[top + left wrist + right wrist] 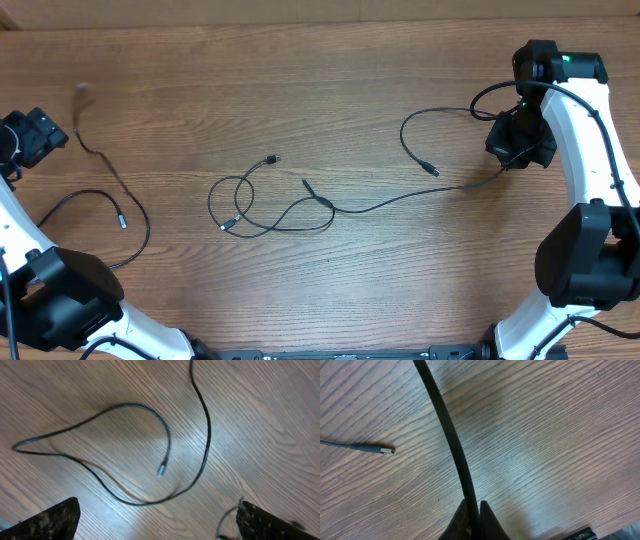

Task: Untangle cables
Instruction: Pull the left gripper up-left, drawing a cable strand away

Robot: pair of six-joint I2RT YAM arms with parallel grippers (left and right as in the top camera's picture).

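At the right of the table (330,80): clamped onto one cable (451,445) with the right gripper (471,519).
Likely handles light, limp, slick; best taken near a plug (385,450) and drawn gently out of the looped tangle (243,195) mid-table. Farther left, hovers with left gripper (157,515) spread wide over a separate cable (125,406).

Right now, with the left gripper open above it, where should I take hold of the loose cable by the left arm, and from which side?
I would grip the cable just behind its plug end, coming straight down with the left gripper, jaws across the cord. That stretch lies flat on the table, apart from its other runs.
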